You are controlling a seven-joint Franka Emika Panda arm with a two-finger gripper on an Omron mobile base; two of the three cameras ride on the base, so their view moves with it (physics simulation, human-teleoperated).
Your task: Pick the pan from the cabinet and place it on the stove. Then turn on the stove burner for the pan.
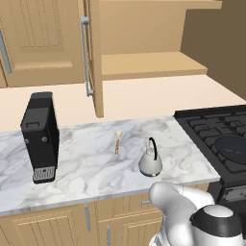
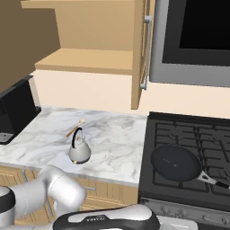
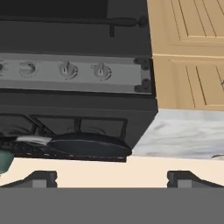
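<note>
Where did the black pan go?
The pan sits on the stove, on the grate nearest the counter, with its handle pointing away from the kettle. In the hand view it shows upside down, under the knobs.

I'm looking at a home kitchen. A marble-patterned counter [image 1: 91,163] runs across the middle of the left base view, with a silver kettle [image 1: 150,161] standing on it and a black coffee machine [image 1: 40,137] at the left. Tan wooden wall cabinets [image 1: 43,38] fill the top of the frame, base cabinets [image 1: 53,226] the bottom edge. At the right sits a black gas stove [image 2: 188,152] with a frying pan [image 2: 175,162] on its grates.
</note>
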